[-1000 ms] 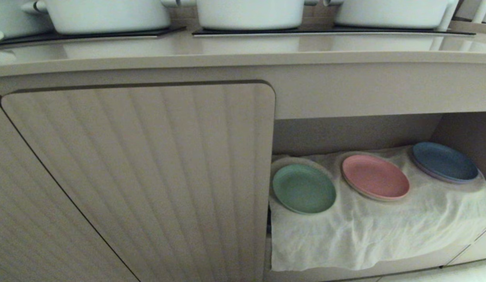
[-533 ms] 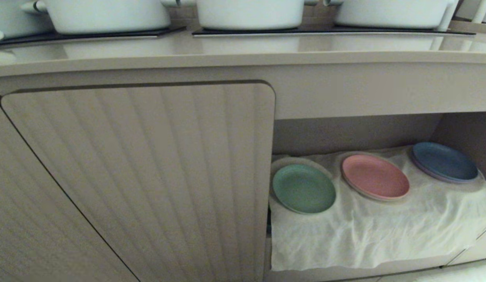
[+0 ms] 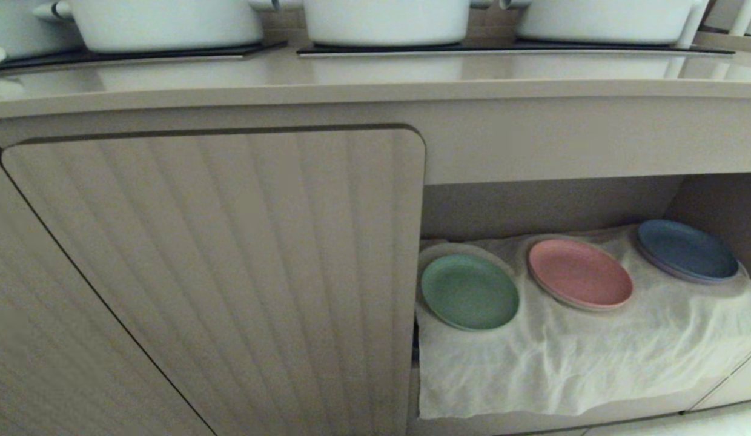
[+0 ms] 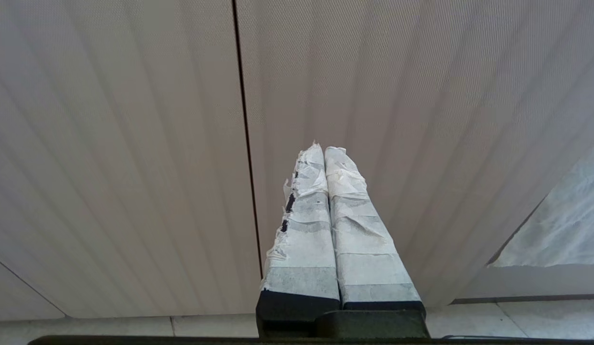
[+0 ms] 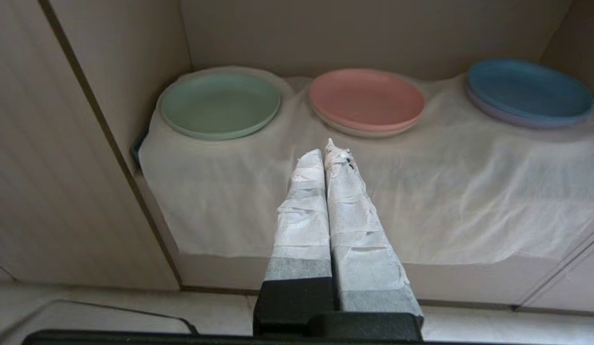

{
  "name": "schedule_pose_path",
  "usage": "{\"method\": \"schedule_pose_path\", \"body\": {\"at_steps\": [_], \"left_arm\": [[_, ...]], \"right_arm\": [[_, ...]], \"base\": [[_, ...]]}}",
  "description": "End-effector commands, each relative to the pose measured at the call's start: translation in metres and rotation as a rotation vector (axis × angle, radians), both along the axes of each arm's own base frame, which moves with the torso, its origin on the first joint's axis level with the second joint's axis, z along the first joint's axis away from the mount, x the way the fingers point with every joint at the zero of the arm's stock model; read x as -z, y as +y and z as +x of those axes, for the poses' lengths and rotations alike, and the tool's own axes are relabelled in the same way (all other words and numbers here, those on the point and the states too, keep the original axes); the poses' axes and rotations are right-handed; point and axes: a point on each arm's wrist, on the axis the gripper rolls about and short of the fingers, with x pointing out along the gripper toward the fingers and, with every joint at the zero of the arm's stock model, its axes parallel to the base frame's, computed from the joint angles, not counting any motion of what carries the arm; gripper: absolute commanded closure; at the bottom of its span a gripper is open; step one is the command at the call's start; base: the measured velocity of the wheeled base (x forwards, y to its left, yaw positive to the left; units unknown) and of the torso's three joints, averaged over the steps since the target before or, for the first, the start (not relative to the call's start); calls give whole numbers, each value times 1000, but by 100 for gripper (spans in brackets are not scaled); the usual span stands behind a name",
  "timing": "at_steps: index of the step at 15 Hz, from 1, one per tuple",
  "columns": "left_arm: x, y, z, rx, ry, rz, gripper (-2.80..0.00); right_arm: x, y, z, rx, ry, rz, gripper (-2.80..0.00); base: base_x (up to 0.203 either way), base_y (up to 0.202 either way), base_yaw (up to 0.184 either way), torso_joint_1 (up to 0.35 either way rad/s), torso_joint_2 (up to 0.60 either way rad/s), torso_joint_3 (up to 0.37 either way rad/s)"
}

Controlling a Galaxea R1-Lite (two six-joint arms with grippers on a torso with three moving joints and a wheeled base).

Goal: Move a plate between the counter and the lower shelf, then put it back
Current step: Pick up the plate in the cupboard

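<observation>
Nothing of the task looks done yet. The plate (image 5: 221,104) lies flat on the white cloth (image 5: 421,191) of the lower shelf (image 3: 593,418), at the end nearest the closed cabinet door (image 3: 230,272), and no claw touches it. Seen from the right claw (image 5: 327,146), the plate sits ahead and off to the door side, well apart from the tips; the pink plate (image 5: 366,99) is almost straight ahead and nearer, and the blue plate (image 5: 529,91) is ahead on the far side from the green one. The right claw hangs outside the shelf's front edge with its taped fingers (image 5: 302,211) pressed together, holding nothing. The left claw (image 4: 323,151) is likewise closed and empty, facing the ribbed door, with only a corner of cloth showing to one side.

The counter (image 3: 375,79) above carries white pots (image 3: 387,21) on dark panels; its front strip seems free for a plate, though the view cuts off much of it.

Left to do, by my judgement: open the claw, reach in, grip the plate's rim, lift it to the counter, then return it to the shelf.
</observation>
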Motion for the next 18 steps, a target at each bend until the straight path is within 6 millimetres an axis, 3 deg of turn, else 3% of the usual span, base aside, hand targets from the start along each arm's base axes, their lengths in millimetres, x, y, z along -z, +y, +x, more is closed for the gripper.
{"method": "schedule_pose_path", "body": {"at_steps": [1,9,14,18], "left_arm": [[0,0,0,-1,-1,-1,0],[0,0,0,-1,-1,-1,0],[0,0,0,-1,-1,-1,0],[0,0,0,-1,-1,-1,0]], "right_arm": [[-4,0,1,-1,11,-4,0],[-31,1,17,-65,106,-31,0],[-54,4,42,-205,208,-104,0],[-57,7,67,-329,310,-122,0]], "base": [[0,0,0,0,0,0],[0,0,0,0,0,0],[0,0,0,0,0,0],[0,0,0,0,0,0]]}}
